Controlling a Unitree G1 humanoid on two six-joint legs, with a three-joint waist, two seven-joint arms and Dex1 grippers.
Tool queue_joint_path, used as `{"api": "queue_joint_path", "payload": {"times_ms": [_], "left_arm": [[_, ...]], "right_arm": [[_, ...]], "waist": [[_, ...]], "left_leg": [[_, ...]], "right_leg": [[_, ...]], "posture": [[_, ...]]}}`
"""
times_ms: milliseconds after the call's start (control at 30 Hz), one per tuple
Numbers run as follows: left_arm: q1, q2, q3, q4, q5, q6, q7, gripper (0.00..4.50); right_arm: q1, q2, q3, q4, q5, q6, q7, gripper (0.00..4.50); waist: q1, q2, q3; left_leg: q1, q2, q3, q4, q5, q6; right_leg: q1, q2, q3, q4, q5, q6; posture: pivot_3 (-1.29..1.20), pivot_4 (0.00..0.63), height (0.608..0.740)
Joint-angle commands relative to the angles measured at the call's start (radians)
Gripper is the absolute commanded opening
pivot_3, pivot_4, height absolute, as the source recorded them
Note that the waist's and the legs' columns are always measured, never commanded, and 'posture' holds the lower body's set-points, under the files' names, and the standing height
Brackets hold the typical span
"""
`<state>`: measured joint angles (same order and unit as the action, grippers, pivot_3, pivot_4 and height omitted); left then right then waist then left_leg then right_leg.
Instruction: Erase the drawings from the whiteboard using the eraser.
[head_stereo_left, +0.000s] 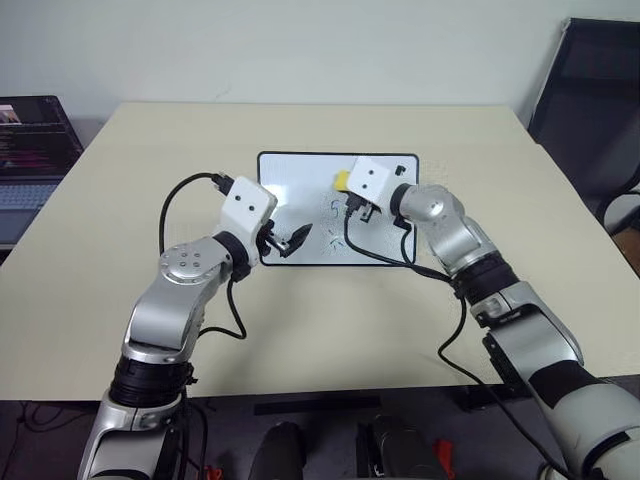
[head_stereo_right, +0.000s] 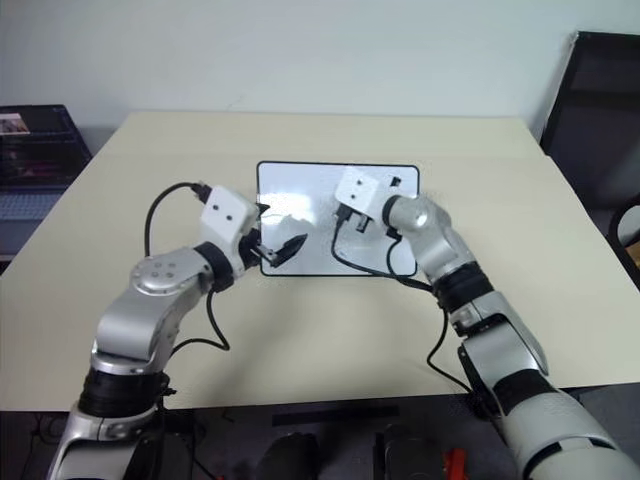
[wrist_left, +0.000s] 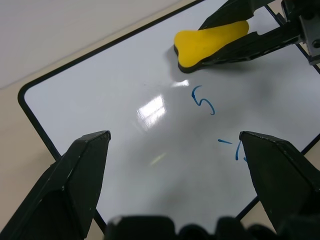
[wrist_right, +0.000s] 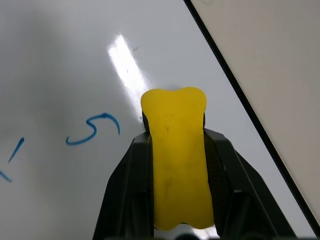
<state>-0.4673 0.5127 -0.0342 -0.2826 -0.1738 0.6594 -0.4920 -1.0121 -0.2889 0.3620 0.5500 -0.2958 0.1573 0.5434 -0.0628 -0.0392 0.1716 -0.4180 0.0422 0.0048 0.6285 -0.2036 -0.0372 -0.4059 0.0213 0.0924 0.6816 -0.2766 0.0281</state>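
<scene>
Right gripper (wrist_right: 177, 165) pinching the eraser (wrist_right: 177, 160) at its waist; looks light, squashy. Left gripper (wrist_left: 175, 150) spread wide.

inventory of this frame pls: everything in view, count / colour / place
table: 1, beige, under everything
whiteboard: 1, white with black frame, table centre
drawings: blue "5" and a partial scribble nearby, on the whiteboard
eraser: 1, yellow with dark underside, clamped in right gripper over the whiteboard
laptop: 1, dark, off the table's left edge
chair: 1, black, far right
left gripper: black fingers open, over the whiteboard's near left part
right gripper: black, shut on eraser
</scene>
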Motion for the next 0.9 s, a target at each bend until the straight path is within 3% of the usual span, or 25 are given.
{"api": "queue_joint_path", "payload": {"times_ms": [33, 200, 433, 533, 900], "left_arm": [[-0.015, 0.006, 0.012, -0.015, 0.005, -0.030, -0.005, 4.50], [-0.011, 0.010, 0.022, -0.001, 0.002, -0.037, -0.003, 4.50], [-0.010, 0.020, 0.052, 0.022, -0.007, -0.037, -0.001, 4.50], [-0.005, 0.024, 0.062, 0.028, -0.007, -0.038, 0.000, 4.50], [-0.008, 0.025, 0.051, 0.031, -0.001, -0.055, -0.010, 4.50]], "right_arm": [[0.076, -0.065, -0.017, -0.099, -0.017, 0.057, 0.038, 1.01], [0.132, -0.088, -0.036, -0.189, -0.003, 0.110, 0.043, 1.01], [0.177, -0.001, -0.191, -0.351, 0.175, 0.271, 0.043, 1.01], [0.175, -0.003, -0.196, -0.386, 0.186, 0.291, 0.034, 1.00], [0.042, 0.079, -0.150, -0.163, 0.139, 0.129, -0.069, 1.00]], "waist": [[0.006, 0.000, 0.000], [0.006, 0.000, 0.000], [0.007, 0.000, 0.000], [0.007, 0.000, 0.000], [0.004, 0.000, 0.000]], "left_leg": [[0.000, 0.000, 0.000, 0.000, 0.000, 0.000], [0.001, 0.000, 0.000, 0.000, 0.000, 0.000], [0.000, 0.001, 0.000, 0.001, 0.000, 0.000], [-0.001, 0.001, 0.000, 0.000, 0.000, 0.000], [0.000, 0.001, 0.002, 0.000, 0.000, 0.000]], "right_leg": [[0.000, 0.000, 0.000, 0.000, 0.000, 0.000], [0.001, 0.000, 0.000, 0.000, 0.000, 0.000], [0.000, 0.001, 0.000, 0.000, 0.000, 0.000], [-0.001, 0.001, 0.000, 0.000, 0.000, 0.000], [-0.001, 0.001, 0.000, -0.001, 0.000, 0.000]], "posture": [[0.00, 0.150, 0.740], [0.00, 0.150, 0.740], [0.00, 0.150, 0.740], [0.00, 0.150, 0.740], [0.00, 0.150, 0.740]]}}
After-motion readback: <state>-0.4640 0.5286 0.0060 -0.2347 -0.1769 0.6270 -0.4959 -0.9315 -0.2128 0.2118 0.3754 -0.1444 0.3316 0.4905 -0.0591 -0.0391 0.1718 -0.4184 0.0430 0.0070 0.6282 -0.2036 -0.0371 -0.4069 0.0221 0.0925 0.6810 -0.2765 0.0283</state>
